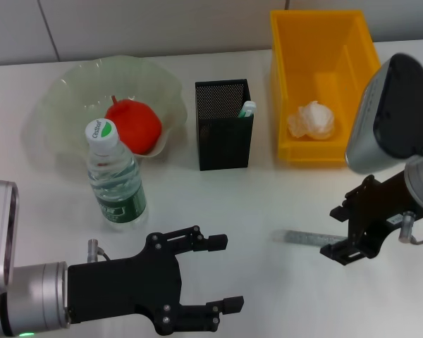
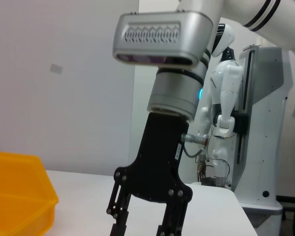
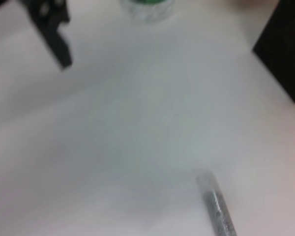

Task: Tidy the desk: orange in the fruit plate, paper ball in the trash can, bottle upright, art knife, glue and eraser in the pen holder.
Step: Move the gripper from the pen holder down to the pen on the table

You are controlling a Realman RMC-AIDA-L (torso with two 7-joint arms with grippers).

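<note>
The orange (image 1: 132,125) lies in the translucent green fruit plate (image 1: 70,91). In front of the plate the bottle (image 1: 115,176) stands upright. The black mesh pen holder (image 1: 223,137) has the glue (image 1: 247,109) sticking out of it. The paper ball (image 1: 311,120) rests in the yellow trash can (image 1: 285,84). The grey art knife (image 1: 307,237) (image 3: 216,206) lies flat on the table. My right gripper (image 1: 335,231) (image 2: 142,227) is open, hovering at the knife's right end. My left gripper (image 1: 225,274) is open near the front edge. The eraser is out of view.
The white table (image 1: 218,204) runs from the pen holder to my grippers. In the right wrist view, the pen holder (image 3: 285,59) and a left-gripper finger (image 3: 54,29) show at the edges. A white humanoid robot (image 2: 221,108) stands beyond the table.
</note>
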